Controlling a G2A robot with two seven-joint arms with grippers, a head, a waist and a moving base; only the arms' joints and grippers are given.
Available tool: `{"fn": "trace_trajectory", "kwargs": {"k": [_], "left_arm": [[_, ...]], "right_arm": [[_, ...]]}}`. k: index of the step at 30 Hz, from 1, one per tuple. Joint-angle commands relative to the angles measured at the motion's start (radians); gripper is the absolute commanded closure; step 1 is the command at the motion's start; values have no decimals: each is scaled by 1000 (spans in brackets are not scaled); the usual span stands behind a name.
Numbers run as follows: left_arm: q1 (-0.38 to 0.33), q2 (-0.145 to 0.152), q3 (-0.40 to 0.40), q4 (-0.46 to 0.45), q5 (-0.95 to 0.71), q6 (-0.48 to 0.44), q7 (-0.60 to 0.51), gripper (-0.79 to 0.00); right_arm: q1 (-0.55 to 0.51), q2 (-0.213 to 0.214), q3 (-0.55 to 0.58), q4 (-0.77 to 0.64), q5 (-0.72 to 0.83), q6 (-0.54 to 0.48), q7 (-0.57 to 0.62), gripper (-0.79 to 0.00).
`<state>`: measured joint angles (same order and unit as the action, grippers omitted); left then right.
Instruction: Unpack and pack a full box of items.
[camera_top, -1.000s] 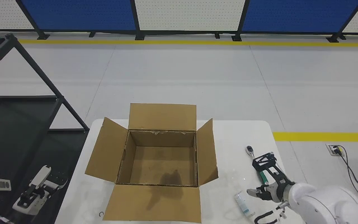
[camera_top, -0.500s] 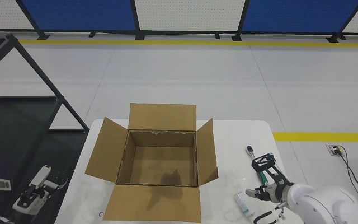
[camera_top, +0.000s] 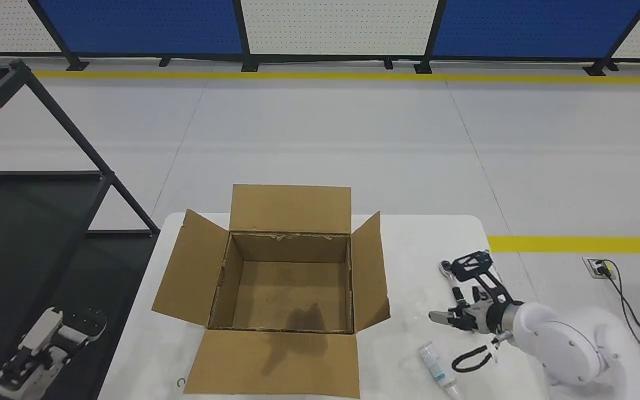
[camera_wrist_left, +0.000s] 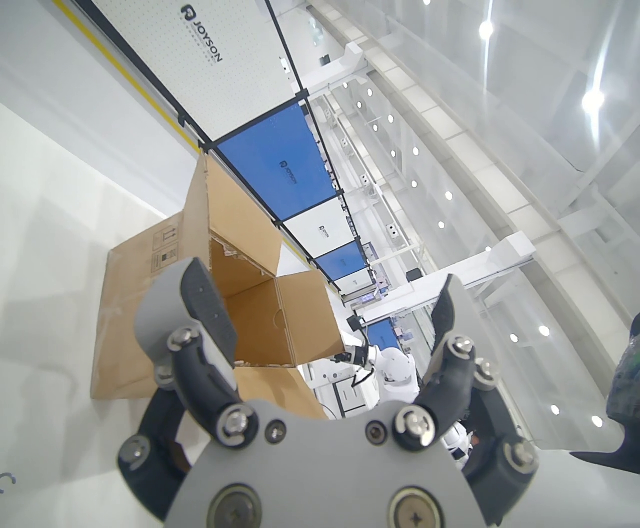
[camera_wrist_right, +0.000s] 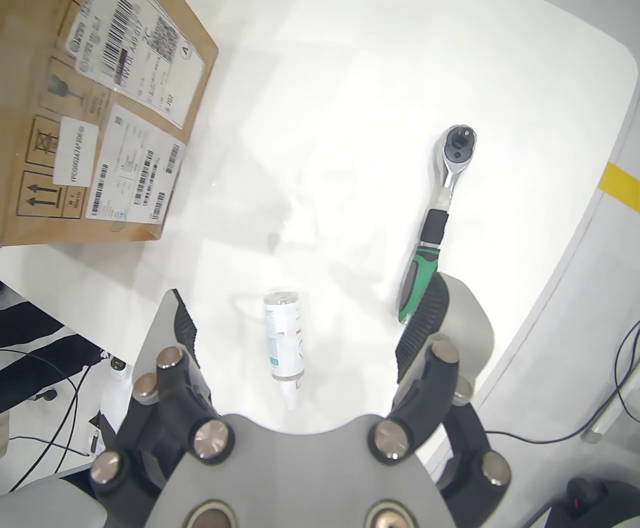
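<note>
Right end effector (camera_wrist_right: 307, 290) hangs spread and empty near the white tube (camera_wrist_right: 284, 335), left end effector (camera_wrist_left: 324, 272) likewise spread

Ratchet wrench (camera_wrist_right: 442, 200): butt of green handle hidden behind one finger of right gripper (camera_wrist_right: 306, 302); in top view, handle hidden under that gripper. Cardboard box (camera_wrist_right: 100, 125), ahead of right gripper and off to side, cut off by picture edge. Dark object (camera_wrist_left: 625, 380) beside left gripper (camera_wrist_left: 322, 280): cut off at edge, unidentifiable. Small curved thing (camera_top: 180, 382) on table (camera_top: 420, 240): too small to tell.
</note>
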<state>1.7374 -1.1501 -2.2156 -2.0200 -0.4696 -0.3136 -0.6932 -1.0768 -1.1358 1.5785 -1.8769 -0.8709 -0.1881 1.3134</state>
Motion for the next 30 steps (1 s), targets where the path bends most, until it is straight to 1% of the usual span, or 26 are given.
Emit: {"fn": "trace_trajectory", "kwargs": {"k": [1,5,7,20,21,22,24,26,30], "left_arm": [[9,-1,-1,-11,-15,-9,-12,-785],[30,-1,-15,-29,-46,-32,-48,-785],[38,-1,-17,-31,-48,-33,-61,-785],[38,-1,-17,-31,-48,-33,-61,-785],[38,-1,-17,-31,-48,-33,-61,-785],[37,-1,-11,-34,-46,-25,-56,-785],[34,-1,-6,-36,-41,-19,-56,-785],[31,0,-3,-35,-38,-18,-55,-785],[19,1,4,-32,-37,-11,-50,-785]], "right_arm": [[-7,2,8,-22,23,2,-2,-785],[-36,10,37,-76,70,-23,0,-785],[-47,14,47,-88,62,-12,20,-785],[-47,14,47,-88,62,-12,20,-785],[-54,15,47,-85,60,-17,6,-785],[-65,16,45,-87,42,-31,-9,-785],[-90,22,37,-107,27,-97,-13,-785],[-116,29,37,-124,6,-151,11,-785],[-171,39,15,-135,-43,-218,52,-785]]}}
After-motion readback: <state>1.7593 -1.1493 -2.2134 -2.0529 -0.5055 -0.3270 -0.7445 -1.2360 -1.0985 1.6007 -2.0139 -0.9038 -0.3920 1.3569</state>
